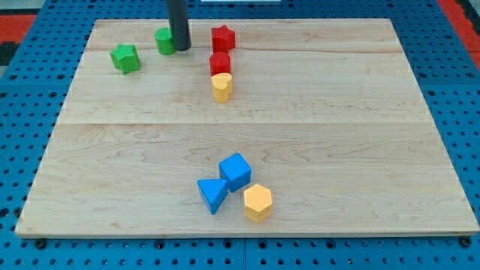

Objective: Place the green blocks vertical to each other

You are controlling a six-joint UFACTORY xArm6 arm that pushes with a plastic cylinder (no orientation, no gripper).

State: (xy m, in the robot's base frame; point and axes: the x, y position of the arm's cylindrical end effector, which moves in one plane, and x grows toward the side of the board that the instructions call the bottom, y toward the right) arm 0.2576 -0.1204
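A green star block point(124, 58) lies near the board's top left. A second green block point(165, 40), roundish in shape, lies to its right and a little higher, partly hidden by my rod. My tip point(181, 49) rests at this block's right side, touching or nearly touching it. The two green blocks stand about a block's width apart, side by side rather than one above the other.
A red star block point(223, 37), a red round block point(220, 63) and a yellow block point(221, 86) form a column right of my tip. A blue cube point(235, 172), a blue triangle block point(213, 194) and a yellow hexagon block point(257, 202) cluster near the wooden board's point(337, 135) bottom.
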